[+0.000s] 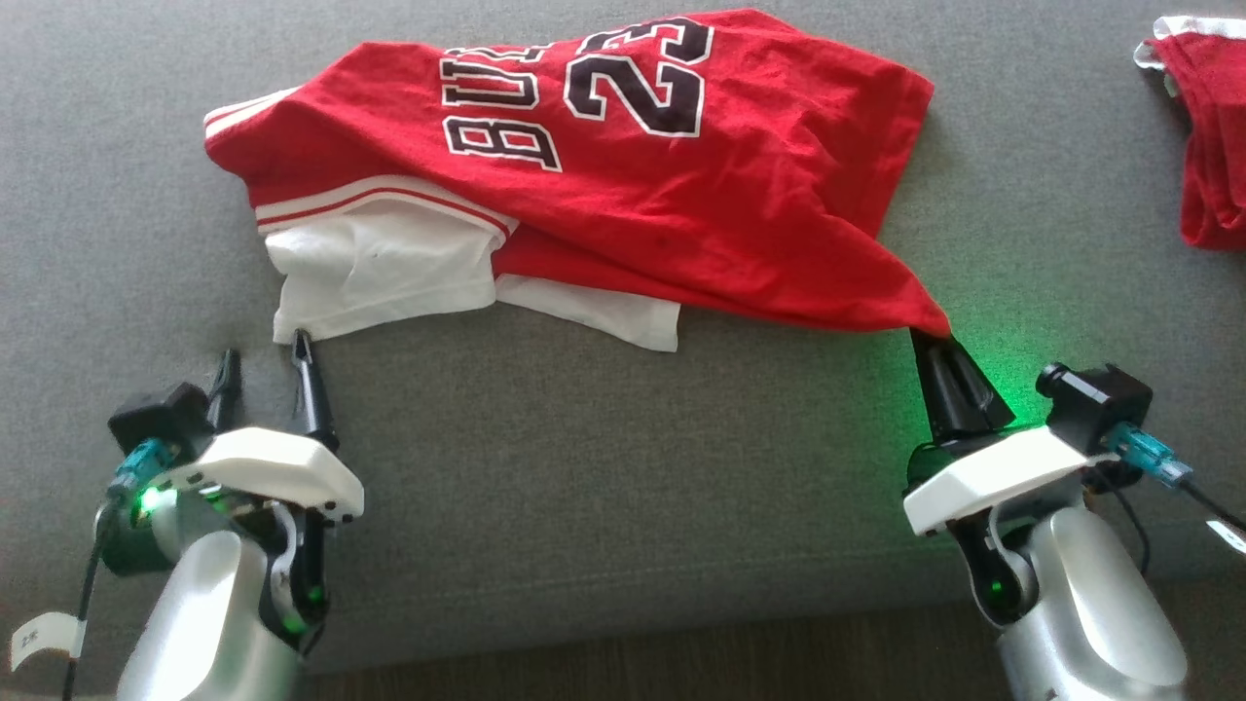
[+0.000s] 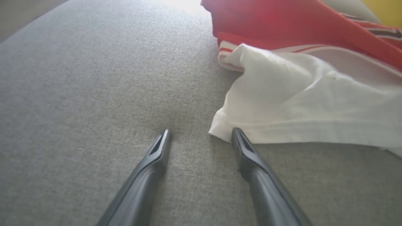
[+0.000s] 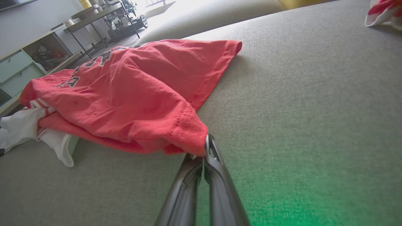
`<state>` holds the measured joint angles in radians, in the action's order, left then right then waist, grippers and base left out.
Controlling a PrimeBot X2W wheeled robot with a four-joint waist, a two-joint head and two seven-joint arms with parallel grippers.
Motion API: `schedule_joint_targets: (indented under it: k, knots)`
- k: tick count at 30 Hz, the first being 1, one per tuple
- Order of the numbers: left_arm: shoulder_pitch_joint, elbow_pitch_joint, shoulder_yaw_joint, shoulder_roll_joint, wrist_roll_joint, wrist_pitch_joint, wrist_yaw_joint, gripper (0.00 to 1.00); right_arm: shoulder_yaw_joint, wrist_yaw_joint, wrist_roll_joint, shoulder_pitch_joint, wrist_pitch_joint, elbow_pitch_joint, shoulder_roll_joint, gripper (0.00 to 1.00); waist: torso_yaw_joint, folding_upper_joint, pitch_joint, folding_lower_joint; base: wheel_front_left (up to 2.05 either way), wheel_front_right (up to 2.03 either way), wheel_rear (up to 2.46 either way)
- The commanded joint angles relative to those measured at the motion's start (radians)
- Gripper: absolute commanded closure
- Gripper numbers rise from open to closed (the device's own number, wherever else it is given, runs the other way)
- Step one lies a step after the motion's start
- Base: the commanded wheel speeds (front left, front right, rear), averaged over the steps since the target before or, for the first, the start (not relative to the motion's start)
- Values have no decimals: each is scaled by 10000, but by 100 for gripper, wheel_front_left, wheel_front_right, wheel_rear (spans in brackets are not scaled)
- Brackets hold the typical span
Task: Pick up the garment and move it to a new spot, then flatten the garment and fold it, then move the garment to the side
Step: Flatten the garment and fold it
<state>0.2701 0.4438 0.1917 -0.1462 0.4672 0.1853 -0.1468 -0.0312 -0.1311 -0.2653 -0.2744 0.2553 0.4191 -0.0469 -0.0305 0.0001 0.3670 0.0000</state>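
The garment is a red jersey with white sleeves and dark lettering, lying crumpled on the grey cushion. My right gripper is shut on the garment's near right corner, seen pinched between the jaws in the right wrist view. My left gripper stands open just in front of the white sleeve's corner. In the left wrist view the gripper has its right fingertip touching that corner's hem, with bare cushion between the fingers.
A second red-and-white cloth lies at the far right of the cushion. The cushion's front edge runs just behind my wrists. Shelves and a table stand beyond the cushion in the right wrist view.
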Motion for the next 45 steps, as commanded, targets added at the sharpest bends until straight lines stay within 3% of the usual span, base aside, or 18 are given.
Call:
schedule_joint_targets:
  k: [1,11,19,20,21,29,35,45]
  knots:
    - [-56,-80,-9,-209,-161,-143,30,0,-196,4,-23,23,65,-346,-33,100,-17,-1,39,0,0,0,0]
    - [344,151,168,-613,-744,148,-317,0,-351,4,-243,-116,65,-416,-33,100,-226,-1,256,0,0,0,0]
    - [553,385,278,-729,-356,-194,297,0,-461,4,-447,-186,65,-412,-33,100,-343,-1,298,0,0,0,0]
    - [580,433,351,-761,-357,-298,388,20,-463,4,-452,-201,65,-408,-33,100,-368,-1,294,0,0,0,0]
    - [589,454,386,-752,-304,-384,467,100,-447,4,-452,-210,65,-409,-33,100,-390,-1,284,0,0,0,0]
    - [105,-246,258,-445,547,-812,871,100,-282,4,-412,-83,65,-434,-33,100,-445,-1,-83,0,0,0,0]
    - [-624,-2464,-608,-35,2220,-1230,1117,100,-209,4,-584,60,65,-690,-33,100,-203,-1,-713,0,0,0,0]
    - [-1286,-5540,-1633,-83,3607,-1771,906,100,153,4,-349,201,65,-1107,-33,100,28,-1,-1653,0,0,0,0]
